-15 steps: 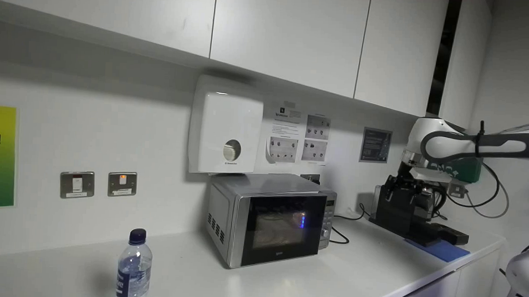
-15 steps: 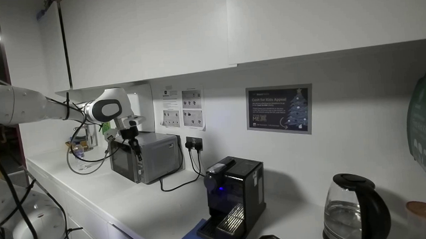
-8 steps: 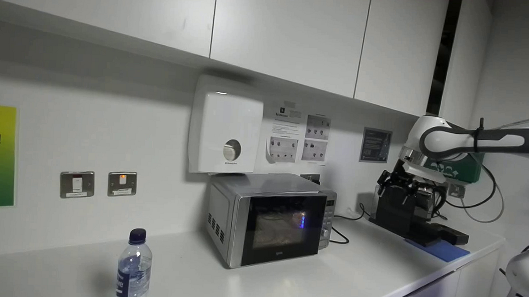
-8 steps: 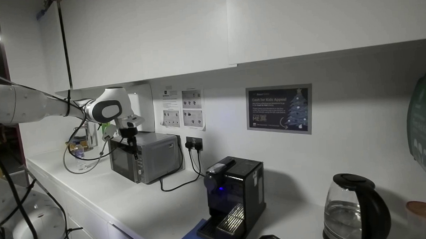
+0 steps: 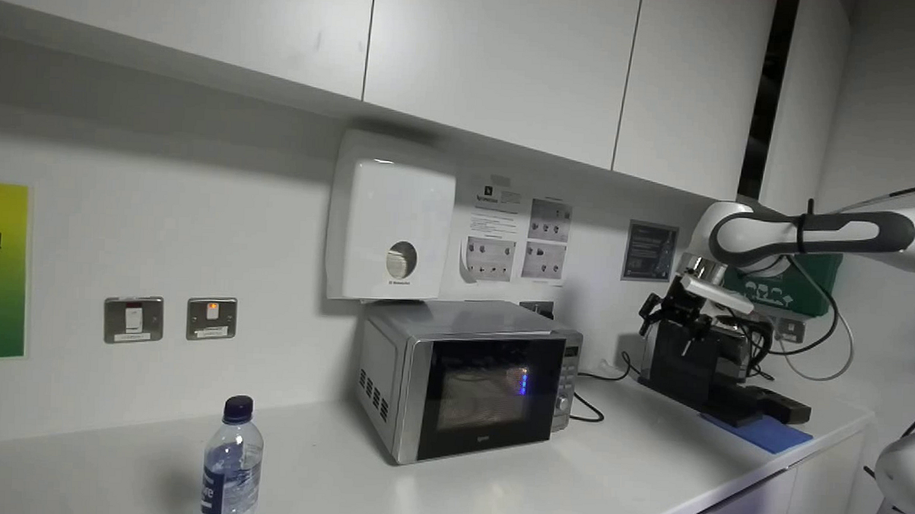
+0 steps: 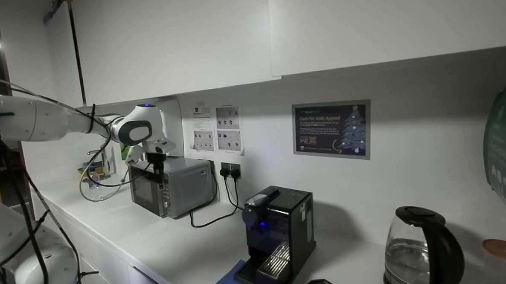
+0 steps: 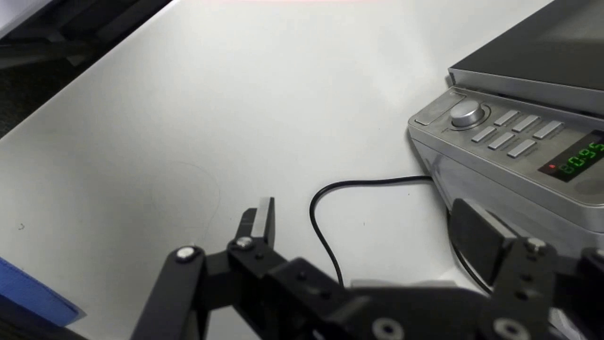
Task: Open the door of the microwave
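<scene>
The silver-grey microwave [image 5: 463, 316] stands on the counter against the wall. Its door [image 5: 490, 399], dark glass in a grey frame, sits closed against the body. To the right of the microwave in an exterior view, my gripper [image 5: 664, 342] hangs tilted above the counter, in front of the black machine. The wrist view has my gripper [image 7: 362, 208] open, its black fingers wide apart with nothing between them. One finger overlaps the microwave's side there. The door's edge [image 7: 524, 85] shows at upper right, beyond the control panel [image 7: 490, 137]. No contact with the door is visible.
A black cord [image 7: 314, 208] curves over the counter beside the microwave. The black coffee machine [image 6: 280, 230] stands on a blue mat, with a kettle [image 6: 424, 249] farther along. A water bottle [image 5: 233, 462] is on the microwave's far side. Wall cupboards [image 5: 502, 68] hang above.
My gripper has moved left toward the microwave in an exterior view and tilted a little more. The microwave and its door have not moved.
</scene>
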Controlling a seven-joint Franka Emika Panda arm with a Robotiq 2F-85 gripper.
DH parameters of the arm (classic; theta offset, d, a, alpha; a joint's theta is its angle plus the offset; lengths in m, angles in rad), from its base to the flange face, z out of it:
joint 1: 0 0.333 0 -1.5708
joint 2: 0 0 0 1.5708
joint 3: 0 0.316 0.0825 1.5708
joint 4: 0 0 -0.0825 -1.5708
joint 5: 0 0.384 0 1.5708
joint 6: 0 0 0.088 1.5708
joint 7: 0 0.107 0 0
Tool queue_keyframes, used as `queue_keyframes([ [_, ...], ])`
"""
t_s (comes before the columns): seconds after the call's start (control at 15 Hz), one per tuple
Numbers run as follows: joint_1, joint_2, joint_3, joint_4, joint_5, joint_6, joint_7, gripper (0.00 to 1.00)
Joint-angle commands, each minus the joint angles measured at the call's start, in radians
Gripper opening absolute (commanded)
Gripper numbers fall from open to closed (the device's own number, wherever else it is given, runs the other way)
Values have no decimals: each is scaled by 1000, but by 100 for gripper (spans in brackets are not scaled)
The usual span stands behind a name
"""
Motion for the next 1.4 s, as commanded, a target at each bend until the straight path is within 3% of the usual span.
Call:
queue_keyframes([
  [0.0,9,87,11,117,2,-107,25,100],
  [0.6,44,207,69,289,-6,-290,81,100],
  [1.33,93,291,135,353,-77,-240,213,100],
])
